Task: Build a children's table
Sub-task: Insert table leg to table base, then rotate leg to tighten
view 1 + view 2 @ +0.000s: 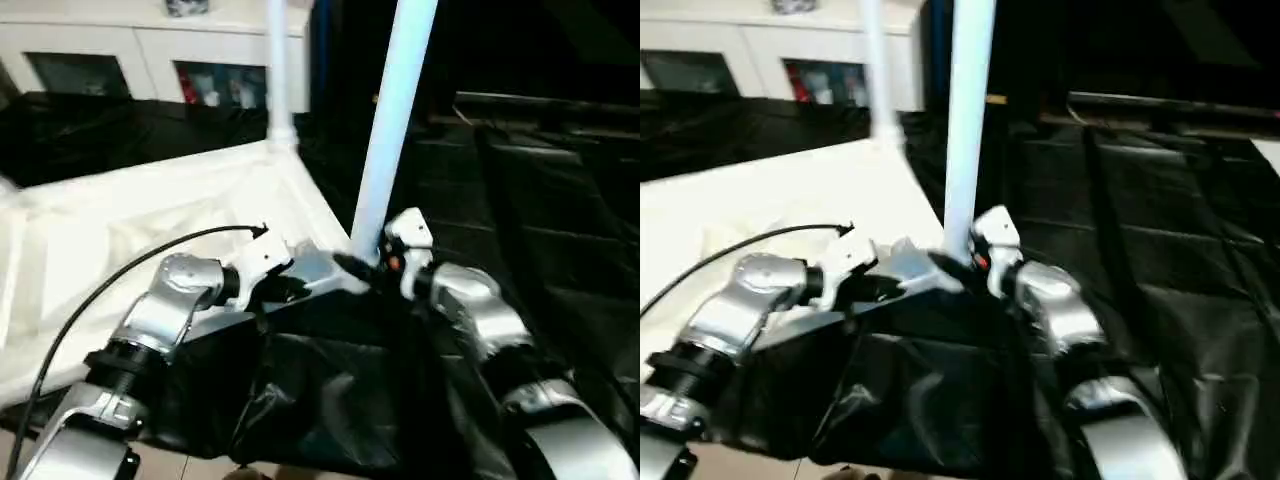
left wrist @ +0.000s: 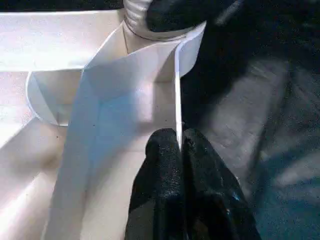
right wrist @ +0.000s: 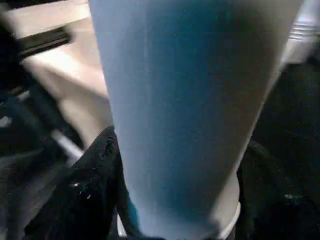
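**Two legs upright, both grippers at the near corner**

While the white plastic rectangular tabletop (image 1: 150,215) lies ribbed side up on black plastic sheeting (image 1: 540,200), a long tapered white tube leg (image 1: 395,120) stands upright in its near corner socket. At that same corner the left gripper (image 2: 178,150) is clenched on the tabletop's thin side wall, one black finger on each face of the edge. Across the corner, the right gripper (image 3: 175,200) straddles the leg's base, a finger (image 3: 85,195) on either side; whether the fingers press the tube or stand off it I cannot tell. Farther along the tabletop's short edge a second white tube leg (image 1: 280,70) rises from the next corner. Beyond that far corner stands a white cabinet (image 1: 130,50). Right of the near corner, sheeting lies open and unoccupied.
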You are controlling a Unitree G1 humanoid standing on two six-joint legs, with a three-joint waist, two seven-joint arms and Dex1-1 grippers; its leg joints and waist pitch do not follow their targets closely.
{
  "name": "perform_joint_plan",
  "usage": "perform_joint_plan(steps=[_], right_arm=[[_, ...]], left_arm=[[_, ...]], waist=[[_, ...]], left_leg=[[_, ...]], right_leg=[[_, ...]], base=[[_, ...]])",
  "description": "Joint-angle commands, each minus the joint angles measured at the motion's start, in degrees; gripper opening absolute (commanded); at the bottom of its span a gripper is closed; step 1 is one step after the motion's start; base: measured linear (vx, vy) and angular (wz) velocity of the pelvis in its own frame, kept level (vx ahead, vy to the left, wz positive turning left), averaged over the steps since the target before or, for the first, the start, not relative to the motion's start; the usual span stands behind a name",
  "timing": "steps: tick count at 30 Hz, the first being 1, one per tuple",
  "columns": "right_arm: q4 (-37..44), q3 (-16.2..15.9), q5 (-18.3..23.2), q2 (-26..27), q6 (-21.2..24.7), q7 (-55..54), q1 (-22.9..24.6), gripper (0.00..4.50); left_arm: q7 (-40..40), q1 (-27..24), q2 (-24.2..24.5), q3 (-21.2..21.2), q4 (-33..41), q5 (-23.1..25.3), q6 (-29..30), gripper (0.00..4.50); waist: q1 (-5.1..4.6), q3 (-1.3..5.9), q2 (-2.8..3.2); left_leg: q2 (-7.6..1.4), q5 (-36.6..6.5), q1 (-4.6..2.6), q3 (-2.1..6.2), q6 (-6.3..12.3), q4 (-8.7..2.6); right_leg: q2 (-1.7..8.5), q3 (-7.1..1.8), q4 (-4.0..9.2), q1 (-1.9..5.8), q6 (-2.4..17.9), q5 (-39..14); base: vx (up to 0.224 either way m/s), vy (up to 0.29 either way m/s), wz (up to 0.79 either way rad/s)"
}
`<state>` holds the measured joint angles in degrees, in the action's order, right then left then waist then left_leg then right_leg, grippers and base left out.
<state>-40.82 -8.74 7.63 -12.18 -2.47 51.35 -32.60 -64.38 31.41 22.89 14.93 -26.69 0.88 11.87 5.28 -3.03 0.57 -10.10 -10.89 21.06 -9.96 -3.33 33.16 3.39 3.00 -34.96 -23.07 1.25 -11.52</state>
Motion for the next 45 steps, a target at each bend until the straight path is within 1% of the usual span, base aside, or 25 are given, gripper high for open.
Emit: perform_joint_plan(steps=[1,4,5,6,7,8,12,13,15,20,23,24,25,26,27,28,29,30,33,34,37,39,41,44,45], right_arm=[[1.6,-5.4,-2.1,-0.6,2.0,6.3,2.4,3.10],[4.2,-7.2,-2.3,-2.7,2.9,10.1,3.7,3.10],[4.2,-7.2,-2.3,-2.7,2.9,10.1,3.7,2.95],[5.0,-7.8,-2.3,-3.3,3.2,11.3,4.1,2.95],[5.7,-8.2,-2.4,-3.8,3.7,12.1,4.3,2.95],[6.4,-8.7,-2.8,-4.3,4.1,12.9,4.6,2.76],[7.4,-9.2,-3.3,-4.7,4.7,13.6,5.1,2.71],[7.7,-9.2,-3.4,-4.7,4.9,13.6,5.2,2.70],[7.9,-9.2,-3.5,-4.7,5.3,13.6,5.4,2.69],[7.7,-8.7,-2.7,-3.9,6.5,13.3,5.8,2.68],[4.7,-6.5,-3.0,-1.4,6.7,6.9,5.4,2.68],[4.7,-6.5,-3.0,-1.4,6.7,6.9,5.4,2.68],[3.7,-5.7,-3.4,-0.5,6.8,4.1,5.1,2.68],[0.3,-3.7,-4.6,1.7,8.1,-4.4,3.7,2.68],[0.0,-3.5,-4.6,1.9,8.1,-5.0,3.6,2.68],[-1.5,-2.4,-4.6,3.1,8.6,-8.3,3.1,2.68],[-2.6,-1.6,-4.4,4.0,8.9,-10.6,2.6,2.68],[-4.2,-0.5,-4.2,5.2,9.3,-14.1,2.0,2.68],[-8.4,1.9,-3.9,8.4,10.0,-22.6,0.1,2.68],[-8.4,1.9,-3.9,8.4,10.0,-22.6,0.1,2.67],[-12.0,2.9,-4.1,10.8,9.0,-27.7,-1.5,2.67],[-13.0,3.2,-4.0,11.6,8.1,-28.1,-1.9,2.67],[-13.2,3.5,-3.7,12.1,7.6,-27.7,-2.0,3.37],[-13.2,4.4,-3.3,12.8,6.5,-26.4,-2.5,3.42],[-13.0,4.1,-3.7,12.6,5.6,-25.8,-2.6,3.63]], left_arm=[[-3.9,2.2,-0.7,1.2,0.4,-2.3,-2.5,0.00],[-7.8,2.6,0.0,1.8,-0.8,-3.2,-3.8,0.00],[-7.8,2.6,0.0,1.8,-0.8,-3.2,-3.8,0.00],[-9.0,2.8,0.3,2.2,-1.5,-3.0,-4.6,0.00],[-9.9,3.1,0.4,2.4,-2.1,-3.0,-5.1,0.00],[-10.7,3.4,0.3,2.6,-2.9,-2.9,-5.5,0.00],[-11.8,4.0,0.2,2.7,-4.3,-2.7,-6.3,0.00],[-12.1,4.3,0.1,2.8,-4.8,-2.6,-6.5,0.00],[-12.3,4.5,0.0,2.9,-5.4,-2.6,-6.8,0.00],[-12.7,4.5,-0.5,2.4,-5.9,-2.9,-7.0,0.00],[-6.7,4.7,-1.9,1.1,-6.9,-1.5,-7.0,0.00],[-6.7,4.7,-1.9,1.1,-6.9,-1.5,-7.0,0.00],[-4.0,5.2,-2.5,0.8,-7.8,-0.7,-7.2,0.00],[1.3,6.0,-3.6,0.7,-9.5,1.4,-7.3,0.00],[1.8,6.1,-3.7,0.6,-9.5,1.5,-7.2,0.00],[4.0,6.3,-4.5,0.3,-9.9,1.9,-6.6,0.00],[5.6,6.5,-5.1,0.1,-10.1,2.2,-6.0,0.00],[7.8,6.5,-6.2,-0.3,-9.7,2.4,-4.6,0.00],[12.8,6.6,-8.9,-0.4,-8.5,3.4,-1.1,0.00],[12.8,6.6,-8.9,-0.4,-8.5,3.4,-1.1,0.00],[16.5,6.2,-11.7,0.2,-6.5,4.3,1.6,0.00],[16.5,5.7,-12.5,1.0,-5.5,4.6,1.8,0.00],[16.1,5.5,-12.8,1.4,-5.1,4.7,1.6,0.00],[14.8,5.0,-12.5,1.9,-4.9,4.4,1.2,0.00],[14.0,4.8,-12.1,2.0,-4.7,4.2,1.0,0.00]], waist=[[0.35,3.56,0.77],[0.69,3.45,0.78],[0.70,3.47,0.76],[0.76,3.39,0.79],[0.84,3.47,0.74],[0.98,3.49,0.70],[1.30,3.60,0.66],[1.36,3.59,1.19],[1.30,3.64,0.85],[1.34,3.64,0.80],[1.25,3.48,0.74],[1.17,3.39,0.68],[1.01,3.05,0.71],[0.75,2.39,0.77],[0.62,2.22,0.77],[0.44,2.27,0.63],[0.39,2.38,0.61],[0.20,2.38,0.64],[-0.36,2.38,0.75],[-0.54,2.36,0.75],[-0.58,2.55,0.76],[-0.49,2.53,0.74],[-0.41,2.70,0.73],[-0.40,2.79,0.85],[-0.40,2.89,0.85]], left_leg=[[-3.45,-9.7,-0.73,0.76,3.53,-3.59],[-3.44,-10.9,-0.82,0.81,2.82,-3.74],[-3.49,-10.9,-0.80,0.81,2.68,-3.73],[-3.50,-11.2,-0.78,0.89,2.47,-3.81],[-3.49,-11.1,-0.82,0.85,2.37,-3.75],[-3.47,-10.8,-0.82,0.86,2.38,-3.73],[-3.47,-10.0,-0.86,0.86,2.25,-3.64],[-3.42,-9.8,-0.78,0.94,2.16,-3.60],[-3.44,-10.0,-0.82,0.93,2.09,-3.63],[-3.47,-10.4,-0.82,0.92,1.93,-3.64],[-3.45,-11.1,-0.82,0.94,1.56,-3.77],[-3.47,-11.6,-0.81,0.98,1.31,-3.88],[-3.42,-13.8,-1.04,1.03,0.61,-4.13],[-3.42,-19.0,-1.87,1.18,-0.80,-4.50],[-3.26,-20.8,-2.19,1.27,-1.30,-4.58],[-3.26,-22.3,-2.49,1.69,-2.09,-4.70],[-3.24,-22.2,-2.40,1.80,-2.27,-4.75],[-3.42,-21.8,-2.22,1.90,-2.44,-4.91],[-3.28,-22.9,-2.23,1.99,-2.44,-4.92],[-3.23,-23.0,-2.10,1.97,-2.38,-4.96],[-3.36,-22.7,-2.08,1.89,-2.22,-4.93],[-3.25,-22.4,-2.06,1.81,-1.97,-4.90],[-3.29,-20.6,-1.66,1.67,-1.44,-4.91],[-3.26,-19.6,-1.61,1.55,-1.18,-4.87],[-3.35,-18.9,-1.53,1.52,-1.10,-4.88]], right_leg=[[4.97,-2.72,3.47,3.29,15.5,-1.6],[4.89,-2.74,3.74,3.19,14.8,-4.2],[4.99,-2.80,3.68,3.20,14.8,-4.2],[5.08,-2.79,3.80,3.20,14.9,-4.8],[5.07,-2.82,3.78,3.23,14.8,-4.9],[5.02,-2.82,3.71,3.25,14.7,-4.6],[5.10,-2.82,3.60,3.23,14.6,-4.0],[5.07,-2.79,3.52,3.21,14.7,-3.5],[5.01,-2.71,3.51,3.29,14.9,-2.9],[5.13,-2.71,3.61,3.36,14.8,-4.2],[5.19,-2.70,3.81,3.24,14.5,-6.0],[5.27,-2.73,3.91,3.21,14.4,-7.1],[5.35,-2.73,4.39,3.04,13.8,-11.2],[5.54,-2.84,5.43,2.47,11.8,-21.2],[5.59,-2.80,5.82,2.29,10.9,-25.0],[5.86,-2.79,6.19,2.27,9.2,-29.8],[5.94,-2.79,6.30,2.34,8.6,-30.7],[6.01,-2.90,6.38,2.24,7.9,-30.7],[5.80,-2.83,6.45,1.95,7.9,-30.1],[5.75,-2.77,6.49,1.97,7.9,-29.7],[5.81,-2.91,6.30,1.90,8.5,-27.4],[5.71,-2.89,6.32,1.92,8.7,-26.5],[5.69,-3.02,5.97,2.20,9.4,-22.7],[5.57,-3.06,5.70,2.29,10.4,-20.0],[5.56,-3.05,5.53,2.44,10.9,-18.3]], base=[[0.000,0.000,0.00],[0.000,0.000,0.00],[0.000,0.000,0.00],[0.000,0.000,0.00],[0.000,0.000,0.00],[0.000,0.000,0.00],[0.000,0.000,0.00],[0.000,0.000,0.00],[0.000,0.000,0.00],[0.000,0.000,0.00],[0.000,0.000,0.00],[0.000,0.000,0.00],[0.000,0.000,0.00],[0.000,0.000,0.00],[0.000,0.000,0.00],[0.000,0.000,0.00],[-0.053,0.000,-0.02],[0.000,0.000,0.00],[0.000,0.000,0.00],[0.000,0.000,0.00],[0.000,0.000,0.00],[0.000,0.000,0.00],[0.000,0.000,0.00],[0.000,0.000,0.00],[0.000,0.000,0.00]])
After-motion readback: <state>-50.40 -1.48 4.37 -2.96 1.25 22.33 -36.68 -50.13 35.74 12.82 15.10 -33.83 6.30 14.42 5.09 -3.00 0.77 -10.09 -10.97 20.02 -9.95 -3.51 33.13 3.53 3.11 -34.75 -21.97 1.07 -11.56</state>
